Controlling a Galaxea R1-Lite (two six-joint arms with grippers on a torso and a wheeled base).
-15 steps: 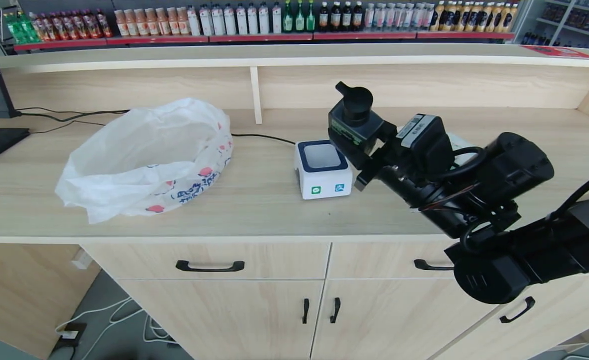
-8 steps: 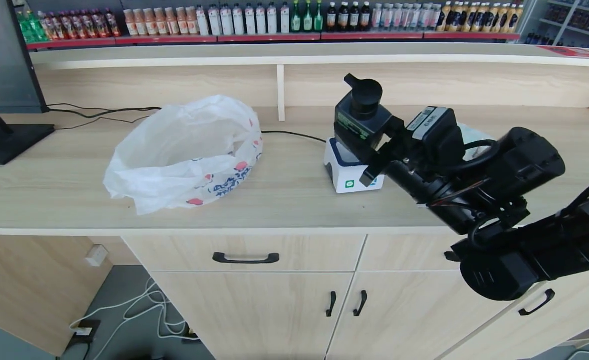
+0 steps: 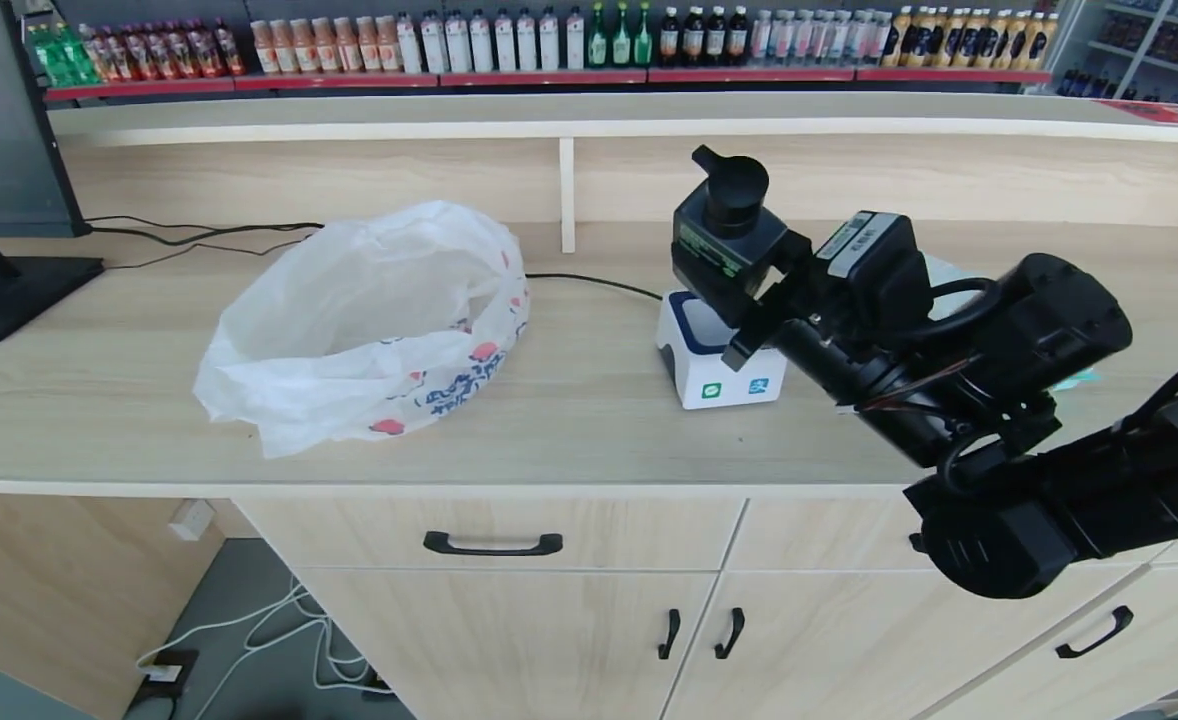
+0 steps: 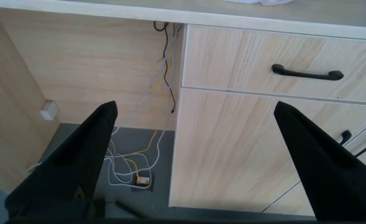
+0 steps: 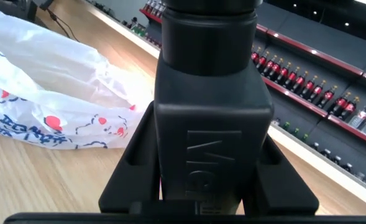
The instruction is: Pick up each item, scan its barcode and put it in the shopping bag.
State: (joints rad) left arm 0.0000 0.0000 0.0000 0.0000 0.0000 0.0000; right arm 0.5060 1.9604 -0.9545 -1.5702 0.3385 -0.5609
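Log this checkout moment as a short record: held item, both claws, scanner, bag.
held item: black pump bottle, upright, lifted off the counter
right claw: shut on the black pump bottle
left claw: open, holding nothing, low in front of the drawer front
scanner: white box with a blue-rimmed top, on the counter; the bottle overlaps its top in the head view
shopping bag: white, mouth open, on the counter to the scanner's left, apart from it

Light wooden counter [image 3: 589, 420] with drawers [image 3: 609, 530], bottle shelves [image 3: 549, 77] behind, grey floor [image 3: 219, 590] below
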